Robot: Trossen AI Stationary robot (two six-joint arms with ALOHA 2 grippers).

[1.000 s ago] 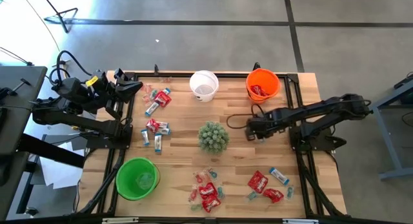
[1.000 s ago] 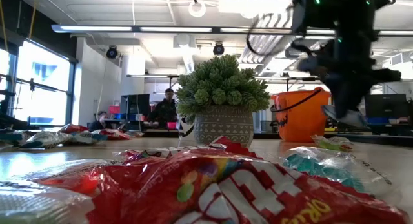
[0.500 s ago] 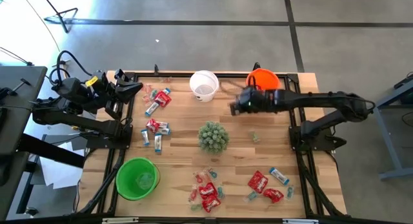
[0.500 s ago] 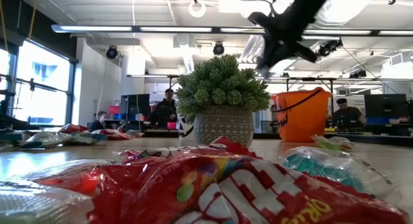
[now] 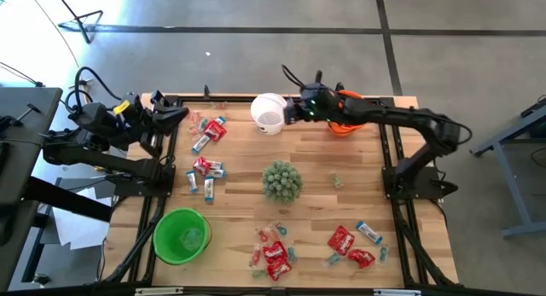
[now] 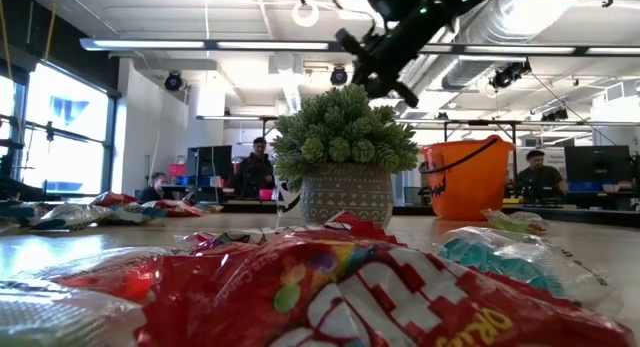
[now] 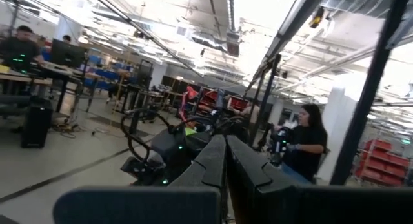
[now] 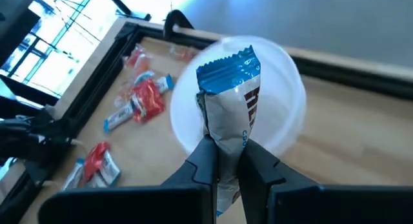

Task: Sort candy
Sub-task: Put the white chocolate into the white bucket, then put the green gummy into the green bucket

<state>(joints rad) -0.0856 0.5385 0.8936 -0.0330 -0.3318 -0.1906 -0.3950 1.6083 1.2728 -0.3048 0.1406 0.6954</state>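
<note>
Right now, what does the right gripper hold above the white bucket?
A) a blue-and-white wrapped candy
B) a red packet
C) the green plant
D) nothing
A: the right gripper is shut on a blue-and-white wrapped candy, with the white bucket just beyond it.

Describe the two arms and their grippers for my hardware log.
Both arms are dark, jointed and slim. The left arm carries a yellow tag and looping black cables. The right gripper has two tapered dark fingers; a green light glows near its wrist.
</note>
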